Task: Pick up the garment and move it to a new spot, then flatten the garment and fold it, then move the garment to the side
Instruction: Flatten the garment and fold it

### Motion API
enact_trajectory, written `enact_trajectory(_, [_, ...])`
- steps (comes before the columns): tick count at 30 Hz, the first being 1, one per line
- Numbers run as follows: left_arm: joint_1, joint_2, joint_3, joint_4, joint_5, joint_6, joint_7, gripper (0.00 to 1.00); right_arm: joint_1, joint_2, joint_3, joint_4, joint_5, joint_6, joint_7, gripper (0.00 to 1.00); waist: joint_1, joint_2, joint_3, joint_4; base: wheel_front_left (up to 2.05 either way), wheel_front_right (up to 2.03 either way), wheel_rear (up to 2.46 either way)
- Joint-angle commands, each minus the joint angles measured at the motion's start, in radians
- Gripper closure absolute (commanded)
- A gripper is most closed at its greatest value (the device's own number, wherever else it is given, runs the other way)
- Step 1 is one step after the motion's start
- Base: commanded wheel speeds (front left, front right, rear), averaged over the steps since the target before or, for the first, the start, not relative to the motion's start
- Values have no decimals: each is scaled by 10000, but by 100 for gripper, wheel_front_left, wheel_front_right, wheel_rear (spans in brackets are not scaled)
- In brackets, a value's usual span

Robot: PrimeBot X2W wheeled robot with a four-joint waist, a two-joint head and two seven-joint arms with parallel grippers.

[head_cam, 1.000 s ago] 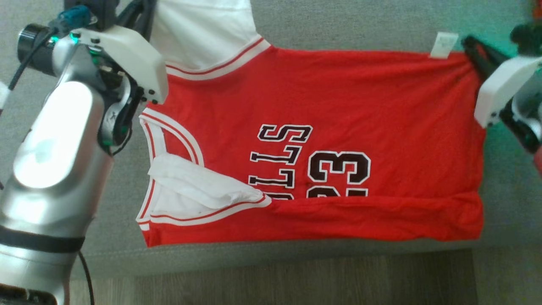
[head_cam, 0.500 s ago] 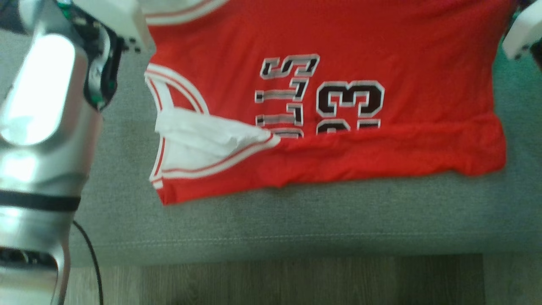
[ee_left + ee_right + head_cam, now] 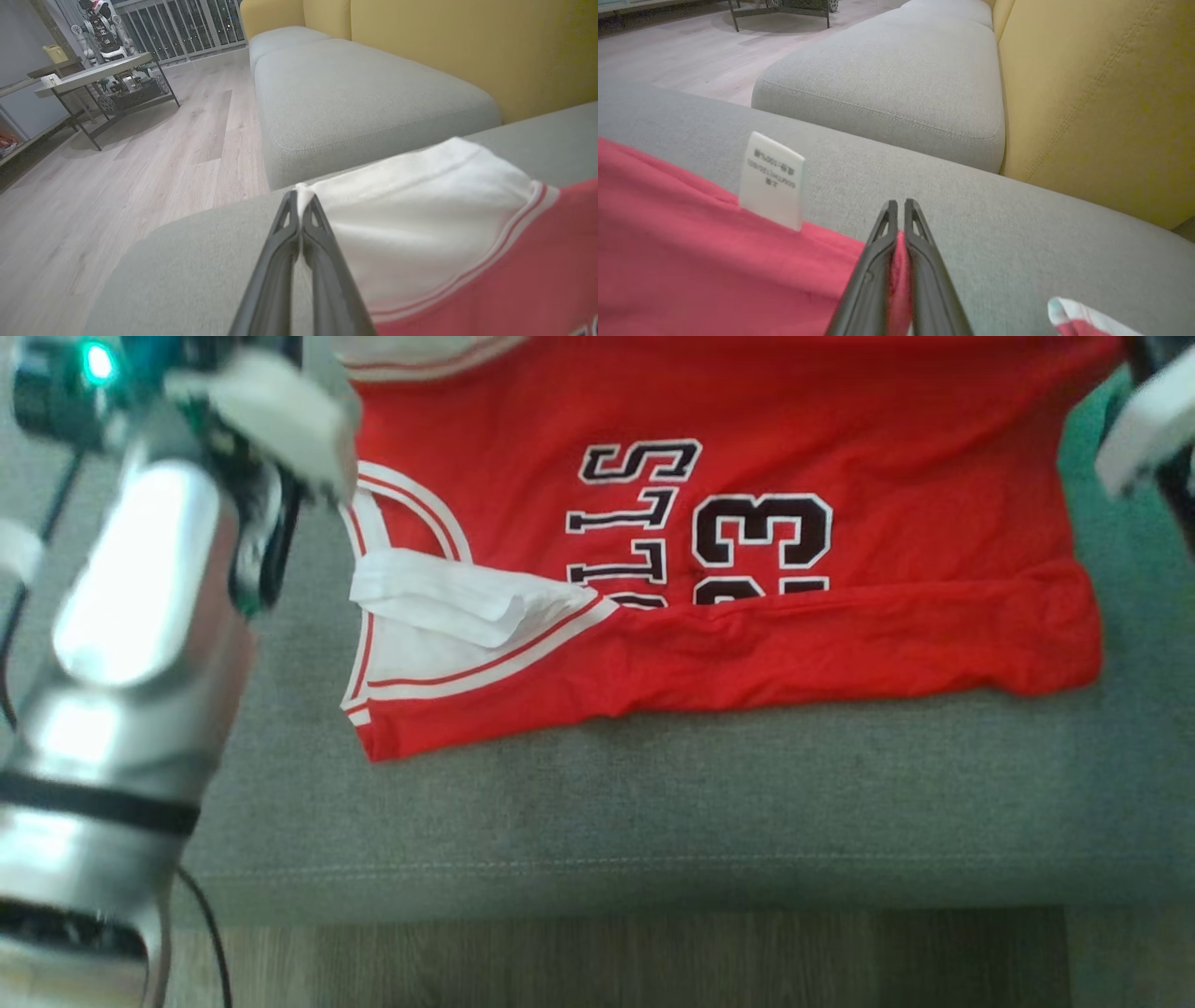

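I am in what looks like a home living room. I work over a grey sofa (image 3: 364,93) with yellow back cushions (image 3: 467,46). Pale wood-plank floor (image 3: 140,186) runs beside it to a low metal-legged table (image 3: 93,74). Beyond the table is a barred railing (image 3: 201,23).

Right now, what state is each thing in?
jersey, spread on the grey cushion, near edge folded over its print.
left gripper, jaws shut on the jersey's white corner.
right gripper, jaws shut on the jersey's red edge.
label, sticking up off the red edge.
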Motion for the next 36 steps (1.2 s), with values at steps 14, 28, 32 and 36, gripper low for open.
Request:
enact_trajectory(14, [2189,1808,-428,-2636,506,273,850,100,2387,-525,67,-1503,843,-4,-90,100,0,0,-897,-121,0,0,0])
enact_trajectory(28, [4416,2909,-1346,-4866,457,206,2895,100,3279,-1018,1513,-1691,1974,-4,539,100,0,0,-1485,39,0,0,0])
enact_trajectory(32, [4711,3061,-1548,-5246,379,117,3327,100,3444,-1189,1766,-1733,2298,-4,709,100,0,0,-1554,105,0,0,0])
enact_trajectory(36, [4872,3099,-1721,-5364,375,95,3536,100,3600,-1245,1926,-1705,2596,-4,813,100,0,0,-1615,121,0,0,0])
